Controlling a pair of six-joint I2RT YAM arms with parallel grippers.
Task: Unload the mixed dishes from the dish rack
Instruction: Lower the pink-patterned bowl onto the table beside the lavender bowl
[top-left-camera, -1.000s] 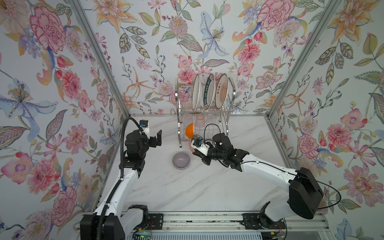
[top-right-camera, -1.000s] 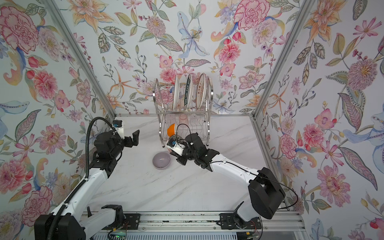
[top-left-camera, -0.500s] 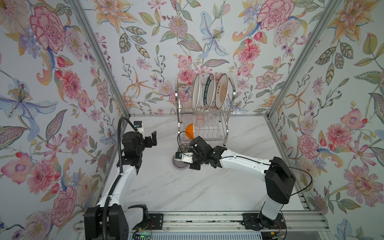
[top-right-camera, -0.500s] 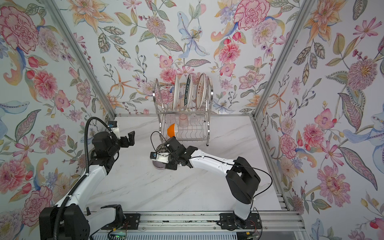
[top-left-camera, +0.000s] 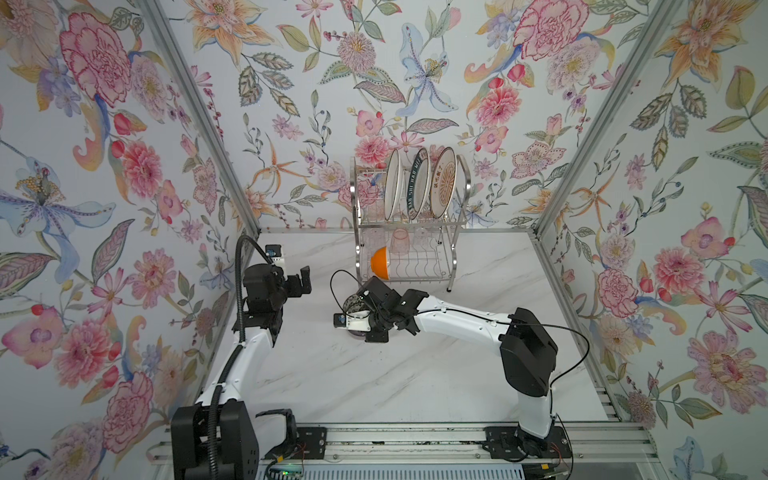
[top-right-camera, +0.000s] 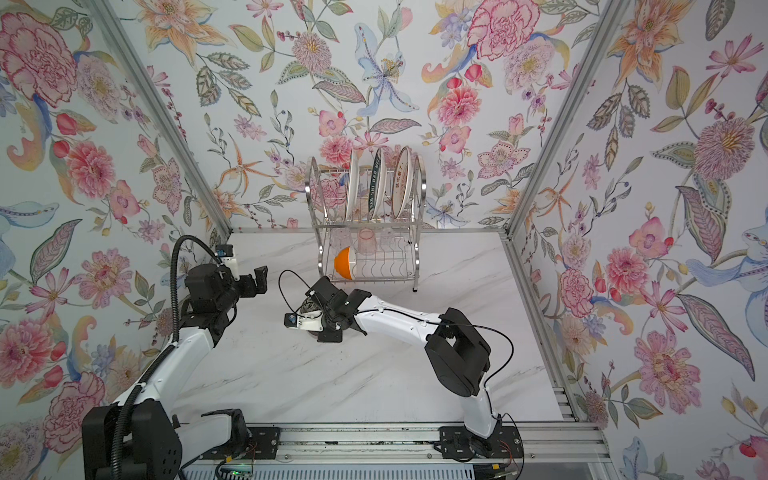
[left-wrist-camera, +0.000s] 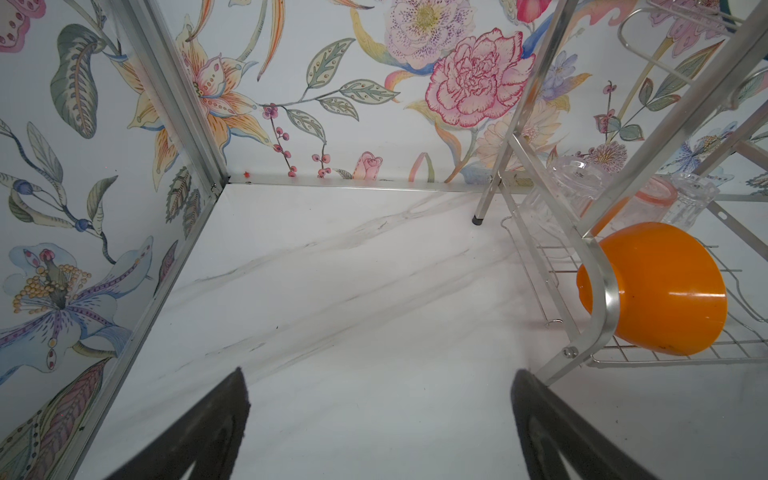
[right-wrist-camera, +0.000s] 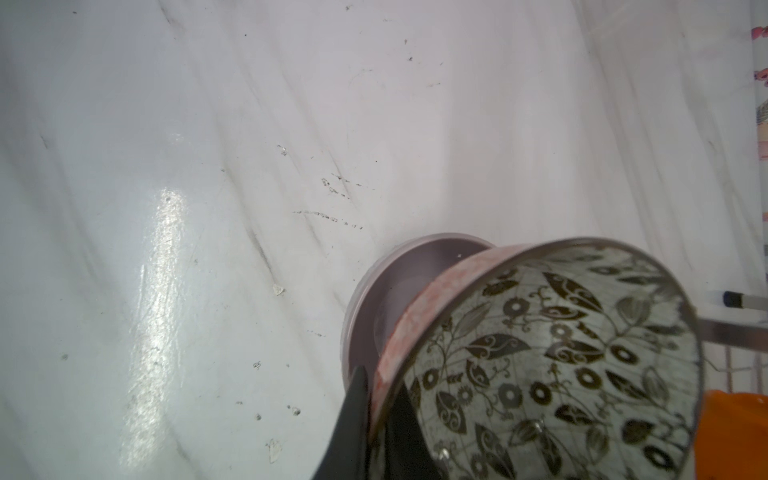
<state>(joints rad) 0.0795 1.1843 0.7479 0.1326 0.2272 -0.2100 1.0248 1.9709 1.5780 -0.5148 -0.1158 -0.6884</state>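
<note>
R gripper (right-wrist-camera: 376, 386) is pinched shut on the rim of the leaf-patterned bowl (right-wrist-camera: 540, 353), one finger inside and one outside. The bowl hangs tipped, mouth twd the wrist cam, not level.

Key relation: the lilac bowl (right-wrist-camera: 374, 291) sits upright on the marble table (top-left-camera: 374, 374) right under and behind the held bowl, w/ part of its rim peeking past. In a top view it's approx at 6 o'clock of the leaf bowl, mostly hidden by the wrist. Can't tell if the two touch.

Next move, prob: level the leaf bowl, then lower it into the lilac one or set it just beside. The tilt has to come out first or rim will clip rim.

L gripper (left-wrist-camera: 379, 374) is spread wide, empty, off the table, at approx 10 o'clock of the held bowl and facing the dish rack (left-wrist-camera: 607, 299). R arm is the one on the job.

Rack is at approx 1 o'clock of the R gripper, agst the back wall.
- Lower tier: orange bowl (top-left-camera: 379, 262) on its side at the front L end, w/ the pink glass (top-left-camera: 400, 241) and two clear ones behind it.
- Upper tier: white plate (top-left-camera: 392, 185), teal-lettered plate (top-left-camera: 417, 185) and orange sunburst plate (top-left-camera: 442, 183), all on edge in the slots.

Leaf bowl: grey-white crackle inside w/ dark leaves and rings, mottled pink outside, thin dark rim. Glossy, so prob slippery in a rim pinch.
</note>
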